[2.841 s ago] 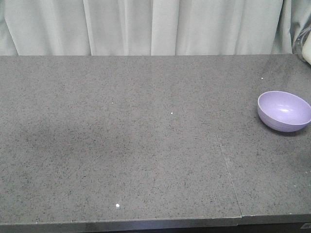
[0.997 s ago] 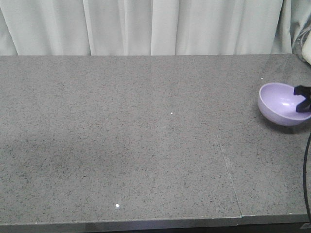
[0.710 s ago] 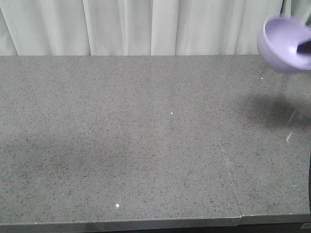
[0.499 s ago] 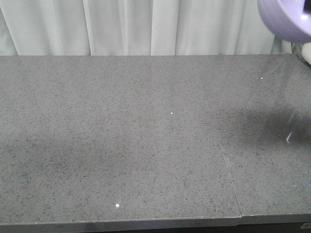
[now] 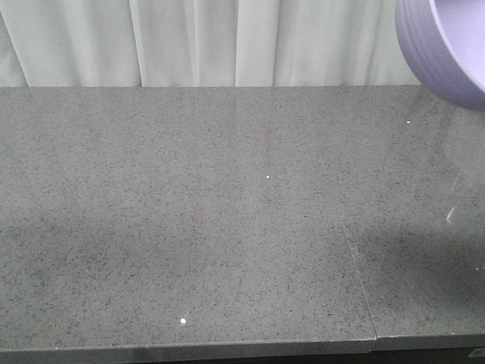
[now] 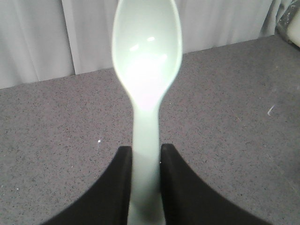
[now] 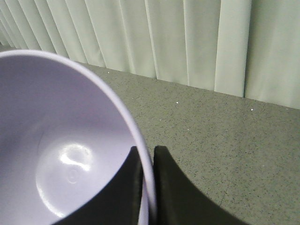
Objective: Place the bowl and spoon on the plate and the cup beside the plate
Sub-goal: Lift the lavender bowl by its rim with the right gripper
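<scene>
**Bowl and spoon both held clear of the worktop**

Front view: the lavender bowl (image 5: 436,45) hangs in the air over the far right corner of the grey speckled worktop (image 5: 189,227), cut off by the frame's top and right edges. A pale curtain (image 5: 227,42) runs along the far edge. A thin seam (image 5: 356,265) crosses the worktop toward its near edge.

Left wrist view: the left fingers (image 6: 125,161) are closed tight on the handle of the mint-white spoon (image 6: 147,61). Its oval head points toward the far edge and the curtain.

Right wrist view: the right fingers (image 7: 161,159) pinch the bowl's rim, one finger inside and one outside. The bowl's hollow faces the camera.
</scene>
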Controlling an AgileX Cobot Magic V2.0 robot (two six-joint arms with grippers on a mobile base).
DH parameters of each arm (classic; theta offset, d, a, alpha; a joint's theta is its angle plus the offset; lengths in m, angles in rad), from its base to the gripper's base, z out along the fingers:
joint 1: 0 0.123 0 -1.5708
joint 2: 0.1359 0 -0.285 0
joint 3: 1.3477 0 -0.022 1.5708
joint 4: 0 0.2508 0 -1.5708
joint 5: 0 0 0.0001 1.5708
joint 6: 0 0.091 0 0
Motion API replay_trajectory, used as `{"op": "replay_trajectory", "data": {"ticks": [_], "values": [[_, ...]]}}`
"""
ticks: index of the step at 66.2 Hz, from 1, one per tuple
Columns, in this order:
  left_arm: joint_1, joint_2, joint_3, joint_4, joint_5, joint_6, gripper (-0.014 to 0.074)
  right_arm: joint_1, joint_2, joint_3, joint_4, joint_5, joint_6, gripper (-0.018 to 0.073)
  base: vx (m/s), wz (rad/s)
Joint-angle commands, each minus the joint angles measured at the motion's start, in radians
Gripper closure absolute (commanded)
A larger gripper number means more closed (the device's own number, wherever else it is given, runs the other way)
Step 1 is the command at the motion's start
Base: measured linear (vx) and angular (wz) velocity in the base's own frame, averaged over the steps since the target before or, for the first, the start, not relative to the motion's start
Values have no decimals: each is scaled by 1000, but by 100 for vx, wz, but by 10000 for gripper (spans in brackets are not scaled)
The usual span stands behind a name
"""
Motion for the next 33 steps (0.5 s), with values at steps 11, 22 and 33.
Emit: {"op": "replay_trajectory", "data": {"ticks": [11,22,33], "values": [[-4,-21,-24,-18,-36,-6,603,-3,-49,-18,69,16,-16,564,0,0],[-4,-21,-24,-18,-35,-6,603,-3,-63,-18,70,16,-16,564,0,0],[-4,-21,-24,-18,-35,-6,603,-3,-64,-18,69,16,-16,564,0,0]]}}
